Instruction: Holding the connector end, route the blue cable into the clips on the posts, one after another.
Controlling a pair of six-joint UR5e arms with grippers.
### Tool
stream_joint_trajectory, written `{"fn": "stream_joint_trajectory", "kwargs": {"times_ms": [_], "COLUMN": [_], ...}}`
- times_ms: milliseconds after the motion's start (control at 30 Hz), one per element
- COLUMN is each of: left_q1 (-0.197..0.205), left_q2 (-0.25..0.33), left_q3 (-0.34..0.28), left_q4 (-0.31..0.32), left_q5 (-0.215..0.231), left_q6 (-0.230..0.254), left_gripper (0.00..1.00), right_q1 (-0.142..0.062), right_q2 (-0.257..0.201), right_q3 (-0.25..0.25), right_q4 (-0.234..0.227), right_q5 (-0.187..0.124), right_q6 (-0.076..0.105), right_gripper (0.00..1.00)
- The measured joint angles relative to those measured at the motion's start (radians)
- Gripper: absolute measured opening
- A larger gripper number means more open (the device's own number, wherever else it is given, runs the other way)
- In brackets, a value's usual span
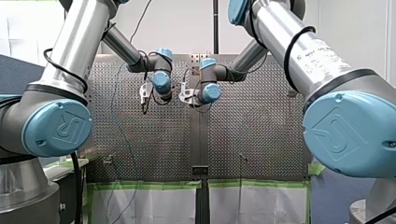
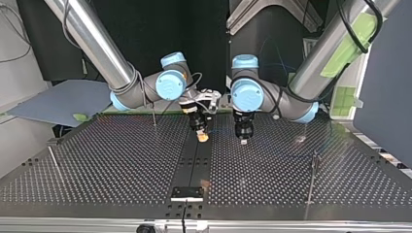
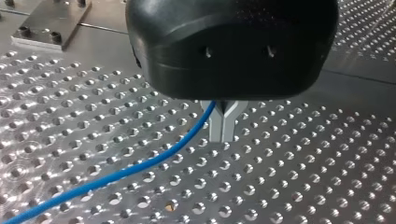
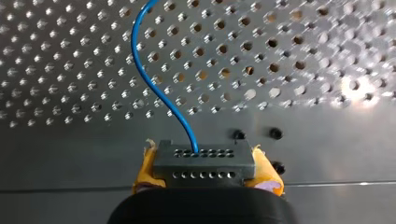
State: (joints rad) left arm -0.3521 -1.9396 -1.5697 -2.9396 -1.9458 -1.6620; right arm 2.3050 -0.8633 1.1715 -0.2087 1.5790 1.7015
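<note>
The blue cable [image 4: 150, 88] comes out of the top row of holes in a dark grey connector [image 4: 204, 164] and bends in an S over the perforated table [image 4: 308, 60]. The connector is gripped from both sides by my right gripper [image 4: 205, 170], its yellow pads [image 4: 143, 171] pressed against the ends of the block. In the left wrist view the cable runs into the fork between the metal fingers [image 3: 215, 126] of my left gripper [image 3: 222, 138]. The tips are closed together below it, so the cable is caught there, and from the fingers it slopes away low over the holes. In the top view both grippers point down at the table near its middle strip, just beside each other, my right at the view's left and my left at its right. Thin posts stand well apart from them: one post [image 2: 313, 170] at the view's right, another [image 2: 52, 158] at its far left and a third [image 2: 154, 115] behind my right arm. A small metal plate [image 2: 187, 193] is bolted to the middle strip at the near edge.
</note>
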Motion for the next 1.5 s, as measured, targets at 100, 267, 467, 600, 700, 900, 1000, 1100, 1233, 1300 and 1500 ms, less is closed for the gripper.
{"fn": "stream_joint_trajectory", "kwargs": {"times_ms": [100, 267, 467, 600, 700, 900, 1000, 1100, 1233, 1300, 1500], "left_q1": [-0.006, -0.017, -0.028, -0.056, -0.084, -0.129, -0.136, -0.14, -0.149, -0.156, -0.171], "left_q2": [-0.001, -0.001, -0.007, -0.039, -0.069, -0.117, -0.139, -0.163, -0.198, -0.22, -0.251], "left_q3": [-0.017, -0.027, -0.027, -0.027, -0.028, -0.027, -0.028, -0.028, -0.028, -0.028, -0.031], "left_q4": [0.024, 0.061, 0.07, 0.072, 0.088, 0.139, 0.151, 0.147, 0.158, 0.174, 0.212], "left_q5": [-0.003, -0.005, -0.012, -0.024, -0.039, -0.077, -0.082, -0.085, -0.086, -0.086, -0.087], "left_q6": [0.0, -0.001, -0.001, -0.001, -0.014, -0.052, -0.056, -0.056, -0.056, -0.059, -0.078], "left_gripper": [0.0, 0.0, 0.0, 0.0, 0.0, 0.0, 0.0, 0.0, 0.0, 0.0, 0.0], "right_q1": [-0.004, -0.011, -0.015, -0.015, -0.017, -0.021, -0.023, -0.026, -0.033, -0.036, -0.045], "right_q2": [0.001, 0.002, 0.004, 0.004, 0.006, 0.015, 0.017, 0.018, 0.019, 0.019, 0.02], "right_q3": [0.011, 0.051, 0.084, 0.096, 0.111, 0.146, 0.166, 0.19, 0.229, 0.246, 0.296], "right_q4": [-0.002, -0.008, -0.016, -0.022, -0.033, -0.059, -0.078, -0.101, -0.14, -0.155, -0.181], "right_q5": [0.005, 0.014, 0.016, 0.017, 0.018, 0.018, 0.019, 0.022, 0.029, 0.033, 0.047], "right_q6": [-0.004, -0.021, -0.028, -0.03, -0.03, -0.029, -0.028, -0.023, -0.016, -0.016, -0.02], "right_gripper": [0.0, 0.0, 0.0, 0.0, 0.0, 0.0, 0.0, 0.0, 0.0, 0.0, 0.0]}}
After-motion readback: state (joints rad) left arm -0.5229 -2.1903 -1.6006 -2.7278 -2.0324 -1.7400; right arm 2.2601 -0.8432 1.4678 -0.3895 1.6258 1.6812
